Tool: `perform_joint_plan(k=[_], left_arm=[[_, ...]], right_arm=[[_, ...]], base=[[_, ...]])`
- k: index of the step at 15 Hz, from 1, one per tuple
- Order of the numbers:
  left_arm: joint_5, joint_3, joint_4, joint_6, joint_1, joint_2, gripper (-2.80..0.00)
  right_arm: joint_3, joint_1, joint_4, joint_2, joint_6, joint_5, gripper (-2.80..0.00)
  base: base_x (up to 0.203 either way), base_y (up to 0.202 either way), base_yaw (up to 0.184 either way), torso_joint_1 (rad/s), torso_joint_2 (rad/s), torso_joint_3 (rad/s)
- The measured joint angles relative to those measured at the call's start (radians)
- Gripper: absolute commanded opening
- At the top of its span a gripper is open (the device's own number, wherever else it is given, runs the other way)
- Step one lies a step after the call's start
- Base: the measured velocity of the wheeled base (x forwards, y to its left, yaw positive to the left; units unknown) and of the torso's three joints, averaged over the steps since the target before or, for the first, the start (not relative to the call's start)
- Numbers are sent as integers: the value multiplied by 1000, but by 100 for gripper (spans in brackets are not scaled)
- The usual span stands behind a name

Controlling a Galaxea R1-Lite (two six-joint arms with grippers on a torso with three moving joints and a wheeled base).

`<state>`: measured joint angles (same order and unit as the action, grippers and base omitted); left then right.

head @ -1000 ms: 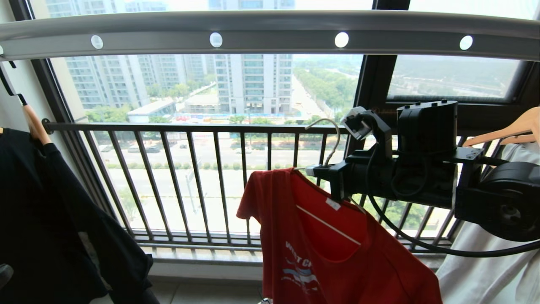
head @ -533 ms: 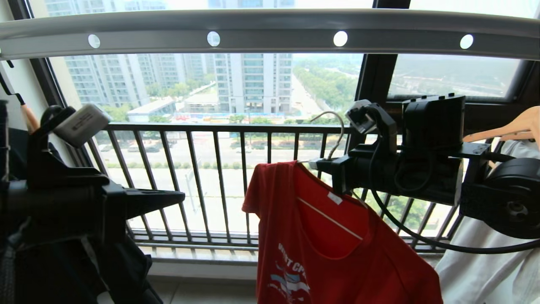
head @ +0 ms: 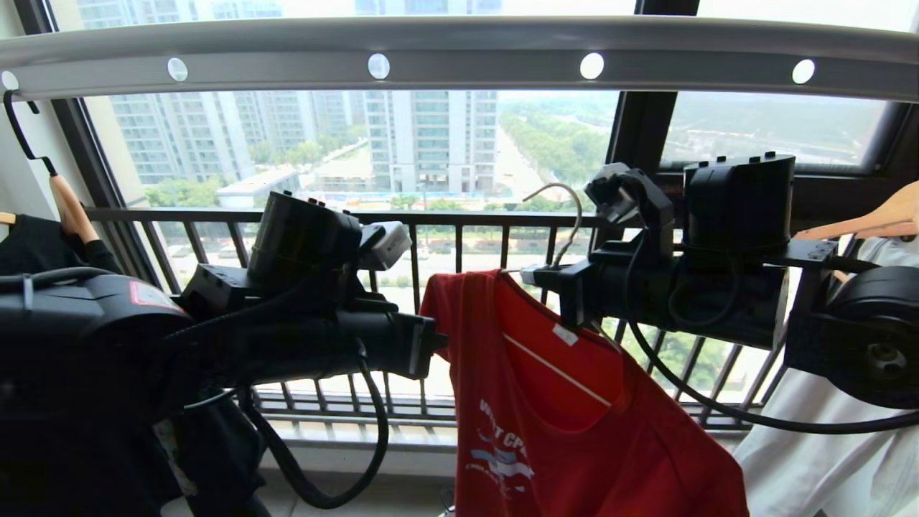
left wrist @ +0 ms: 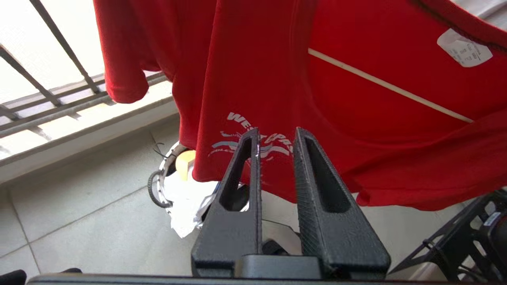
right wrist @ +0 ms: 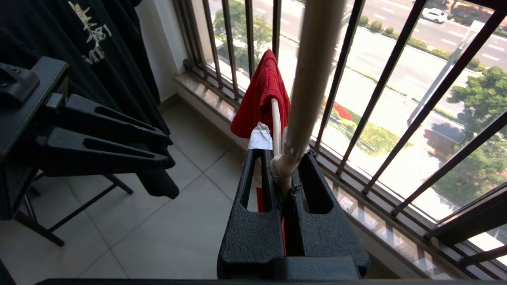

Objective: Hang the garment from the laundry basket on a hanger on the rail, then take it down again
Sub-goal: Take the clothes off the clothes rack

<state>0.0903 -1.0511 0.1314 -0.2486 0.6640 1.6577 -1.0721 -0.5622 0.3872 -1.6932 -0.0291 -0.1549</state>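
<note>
The garment (head: pixel 574 431), a red T-shirt with white and blue lettering, hangs on the white wire hanger (head: pixel 571 215) below the grey rail (head: pixel 467 50). The hook is short of the rail. My right gripper (head: pixel 531 276) is shut on the hanger's neck (right wrist: pixel 277 166), just under the hook. My left gripper (head: pixel 434 343) is level with the shirt's sleeve edge, at its left side. In the left wrist view its fingers (left wrist: pixel 277 130) stand slightly open with nothing between them, and the garment (left wrist: pixel 257 79) hangs just beyond. The laundry basket (left wrist: pixel 158 186) sits on the floor below with white cloth in it.
A black shirt (head: pixel 29 244) hangs on a wooden hanger (head: pixel 72 208) at the rail's left end. A white garment (head: pixel 826 445) on another wooden hanger (head: pixel 861 219) hangs at the right. The dark window railing (head: pixel 323 215) runs close behind. A black stand's leg (right wrist: pixel 79 206) is on the tiled floor.
My left arm has swung across from the left and come right to the shirt's sleeve, its fingers parting slightly. The right gripper still holds the hanger in nearly the same place.
</note>
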Motion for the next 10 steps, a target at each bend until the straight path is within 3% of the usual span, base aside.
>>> perform_joint_plan(k=[4, 8, 10], left_arm=[[-338, -1, 164, -35, 130, 109, 0], [-573, -24, 217, -29, 190, 156, 0], [-599, -38, 217, -32, 197, 164, 0]], right_arm=[[0, -4, 0, -12, 2, 5, -280], [0, -16, 0, -9, 2, 4, -280], [4, -26, 0, -4, 2, 4, -280]], base=[[0, 0, 0, 0, 0, 0], [0, 0, 0, 0, 0, 0], [0, 0, 0, 0, 0, 0]])
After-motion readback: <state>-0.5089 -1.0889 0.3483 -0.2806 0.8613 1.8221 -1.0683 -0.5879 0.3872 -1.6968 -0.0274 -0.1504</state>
